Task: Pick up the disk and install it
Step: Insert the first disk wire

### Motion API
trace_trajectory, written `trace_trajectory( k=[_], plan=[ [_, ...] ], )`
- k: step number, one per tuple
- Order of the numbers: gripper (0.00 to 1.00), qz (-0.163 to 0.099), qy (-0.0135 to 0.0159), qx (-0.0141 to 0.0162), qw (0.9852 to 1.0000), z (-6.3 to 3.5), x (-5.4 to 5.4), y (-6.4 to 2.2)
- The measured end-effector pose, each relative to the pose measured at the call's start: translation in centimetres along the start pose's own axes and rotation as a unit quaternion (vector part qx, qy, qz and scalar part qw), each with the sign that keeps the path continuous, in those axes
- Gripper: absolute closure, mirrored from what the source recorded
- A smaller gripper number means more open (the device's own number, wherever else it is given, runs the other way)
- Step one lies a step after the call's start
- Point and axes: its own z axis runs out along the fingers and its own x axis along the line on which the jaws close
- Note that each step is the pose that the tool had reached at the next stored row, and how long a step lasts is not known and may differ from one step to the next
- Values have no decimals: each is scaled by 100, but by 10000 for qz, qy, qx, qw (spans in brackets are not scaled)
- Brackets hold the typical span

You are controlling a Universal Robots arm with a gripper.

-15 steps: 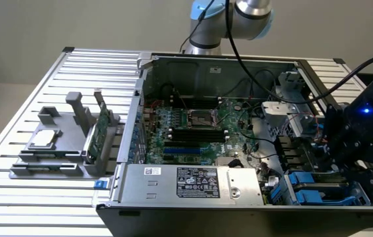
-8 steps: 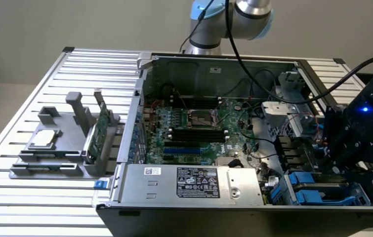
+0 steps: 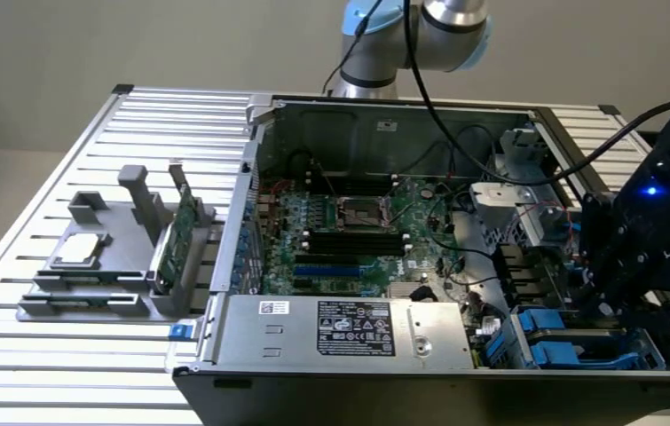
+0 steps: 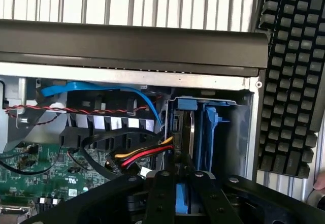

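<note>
1. Wrist view: the end effector (image 4: 176,193) hangs just over the drive bay in a corner of the open computer case (image 4: 132,43), its fingers (image 4: 161,196) pinching a blue piece of the disk (image 4: 182,197).
2. The disk stands on edge in the bay beside a blue bracket (image 4: 209,132).
3. Exterior view: the end effector (image 3: 618,306) sits at the case's right end, above blue bays (image 3: 571,342); a green card (image 3: 181,235) stands in a grey holder (image 3: 110,266) on the bench (image 3: 27,373).
</note>
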Motion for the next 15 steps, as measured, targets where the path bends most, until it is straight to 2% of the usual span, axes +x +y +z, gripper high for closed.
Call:
trace_trajectory(
  k=[3,9,15],
  plan=[
    [84,2,-30,4,10000,1,52,5],
    [84,142,-45,4,9999,5,73,37],
    [84,432,-73,0,9990,6,74,45]
  ],
)
